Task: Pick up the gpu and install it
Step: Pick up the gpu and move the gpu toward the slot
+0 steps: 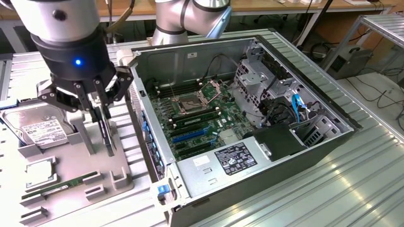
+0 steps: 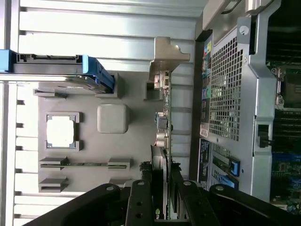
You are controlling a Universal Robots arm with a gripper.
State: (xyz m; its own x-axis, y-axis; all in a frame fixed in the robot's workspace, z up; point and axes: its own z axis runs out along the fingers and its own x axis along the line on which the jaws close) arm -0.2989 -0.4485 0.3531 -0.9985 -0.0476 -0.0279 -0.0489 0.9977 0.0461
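Exterior view: jaws closed narrow on the gpu, which stands on edge over the grey holder on the bench. It sits to the exterior view's left of the open case. Wrist view: card edge-on between the jaws, silver bracket at its far end.

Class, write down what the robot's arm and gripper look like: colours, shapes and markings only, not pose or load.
The arm is built of rounded silver-grey tube sections with grey joint caps. Its last section is silver, followed by a black barrel with a small blue light. The gripper is black, with jointed link fingers showing round pins.
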